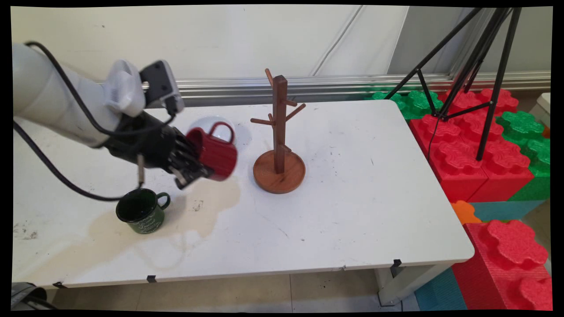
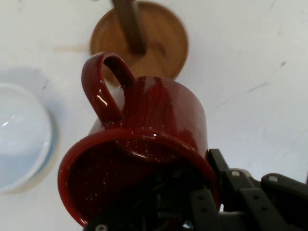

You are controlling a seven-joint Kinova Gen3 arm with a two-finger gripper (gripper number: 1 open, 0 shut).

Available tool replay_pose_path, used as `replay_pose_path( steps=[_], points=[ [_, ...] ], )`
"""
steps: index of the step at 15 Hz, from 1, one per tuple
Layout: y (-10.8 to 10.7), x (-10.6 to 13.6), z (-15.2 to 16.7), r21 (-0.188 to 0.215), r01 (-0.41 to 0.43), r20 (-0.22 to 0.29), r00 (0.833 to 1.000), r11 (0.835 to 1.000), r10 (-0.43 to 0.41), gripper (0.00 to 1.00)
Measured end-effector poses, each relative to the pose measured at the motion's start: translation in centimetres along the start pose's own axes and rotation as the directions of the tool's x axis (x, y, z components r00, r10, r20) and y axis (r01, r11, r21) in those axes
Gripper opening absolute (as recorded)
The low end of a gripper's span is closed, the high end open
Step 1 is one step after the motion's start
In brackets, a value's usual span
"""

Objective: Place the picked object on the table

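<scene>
- Main view: the tool (image 1: 194, 165) is clamped on the rim of a red mug (image 1: 214, 152) and carries it in the air above the desk (image 1: 352, 211), clear of the surface.
- The red mug lies tilted on its side: its long axis runs roughly level, mouth toward the tool at the picture's left, closed bottom toward the right and slightly down. Its handle (image 1: 222, 130) stands upward.
- Just right of the mug stands a wooden mug tree (image 1: 279, 132), upright on a round base, its pegs bare. Mug and tree are near but apart.
- A white bowl (image 1: 220, 127) sits on the desk behind the mug, partly hidden by it.
- A dark green mug (image 1: 142, 211) stands upright on the desk below the tool, handle to the right.
- Off the desk's right end are red and green foam blocks (image 1: 476, 149) and a black tripod (image 1: 480, 66).
- Hand view: the red mug (image 2: 154, 144) fills the frame, mouth toward the camera. One black finger (image 2: 226, 178) presses outside the rim at lower right; the other appears to sit inside the mouth, though that area is dark.
- The handle (image 2: 103, 89) loops up at the frame's upper left.
- Beyond the mug lie the tree's round base (image 2: 163, 38) and, at the left edge, the white bowl (image 2: 21, 134).
</scene>
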Motion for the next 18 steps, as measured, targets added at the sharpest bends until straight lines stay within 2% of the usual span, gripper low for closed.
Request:
replay_pose_path(
  steps=[3,5,7,12,18],
  points=[
    [-1.6,-0.5,-0.6,0.023,-0.025,0.044,0.999,0.999,0.024,0.0],
    [-3.6,-1.1,-1.3,0.046,-0.054,0.099,0.994,0.997,0.049,0.0],
    [-4.9,-1.5,-1.5,0.053,-0.072,0.132,0.989,0.996,0.064,0.0],
    [-6.4,-1.4,-0.2,0.033,-0.1,0.181,0.979,0.994,0.093,0.0],
    [-6.3,-0.3,3.5,0.001,-0.131,0.223,0.966,0.991,0.128,0.0]
  ],
)
